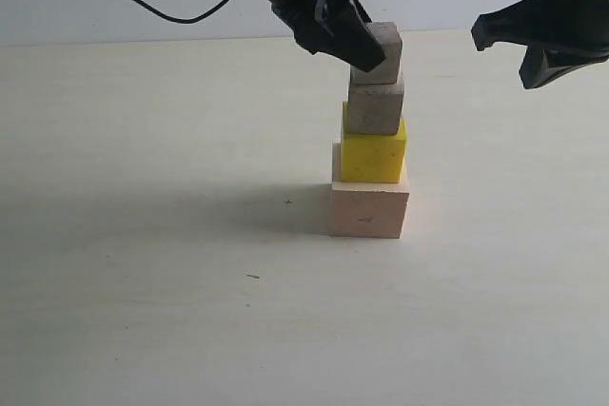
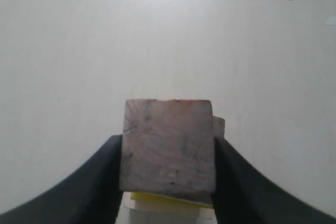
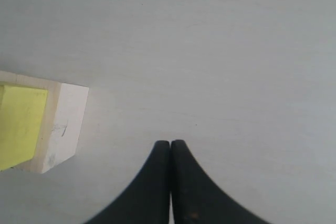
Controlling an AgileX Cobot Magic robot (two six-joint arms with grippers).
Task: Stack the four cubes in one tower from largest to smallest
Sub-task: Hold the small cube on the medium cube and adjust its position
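Our left gripper [image 2: 168, 169] clasps the smallest cube [image 1: 384, 48] by opposite faces atop the tower [image 1: 371, 154], between near and far edges of the bench [image 1: 143, 311]. Light, rigid wood, we judge. Our right gripper [image 3: 170, 150] is pinched closed, empty.

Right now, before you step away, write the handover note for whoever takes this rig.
Grippers: left gripper shut on the smallest tan wooden cube at the top of the tower; right gripper shut, empty, off to the side.
Tower: large pale pinkish wooden cube on the table, bright yellow cube on it, smaller tan wooden cube third.
Done: three levels stacked; the fourth looks seated, slightly off-centre.
To do: open the left gripper and lift clear without nudging the stack.
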